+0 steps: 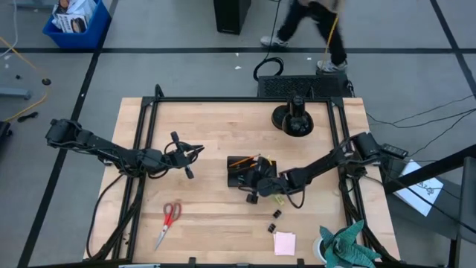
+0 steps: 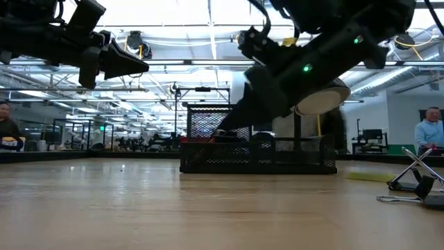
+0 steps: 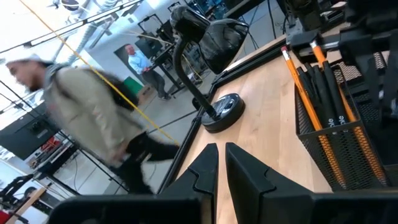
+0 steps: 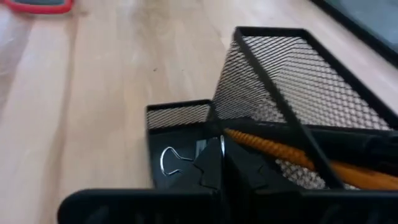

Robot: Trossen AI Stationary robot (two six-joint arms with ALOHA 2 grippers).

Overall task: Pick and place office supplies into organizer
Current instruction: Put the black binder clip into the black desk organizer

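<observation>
The black mesh organizer [image 1: 239, 173] [image 2: 257, 154] [image 4: 292, 81] stands mid-table with orange pencils [image 3: 314, 68] [image 4: 298, 158] and black pens [image 3: 318, 93] leaning in its tall compartment. My right gripper [image 1: 254, 184] [image 2: 220, 135] [image 4: 222, 155] reaches down into the low front compartment, shut on a binder clip [image 4: 173, 159]. My left gripper [image 1: 198, 150] [image 2: 142, 67] [image 3: 221, 155] hovers shut, high above the table left of the organizer. Red-handled scissors [image 1: 169, 222], two binder clips [image 1: 275, 219] [image 2: 416, 187], a yellow-green piece [image 1: 279, 199] and a pink pad [image 1: 284, 243] lie flat on the table. My right gripper comes slanting down from the table's right into the organizer's low compartment. Its fingers [image 4: 211, 165] are shut at the binder clip's black body, which they hide. One wire handle [image 4: 168, 158] sticks out beside them. Whether the clip rests on the compartment floor does not show.
A round black stand base [image 1: 294, 119] [image 3: 221, 112] with its lamp sits at the far edge. A teal-leaved plant in a white pot stands at the near right corner. A person [image 1: 312, 30] [image 3: 93, 118] walks past beyond the far edge. Bare wood lies between scissors and organizer.
</observation>
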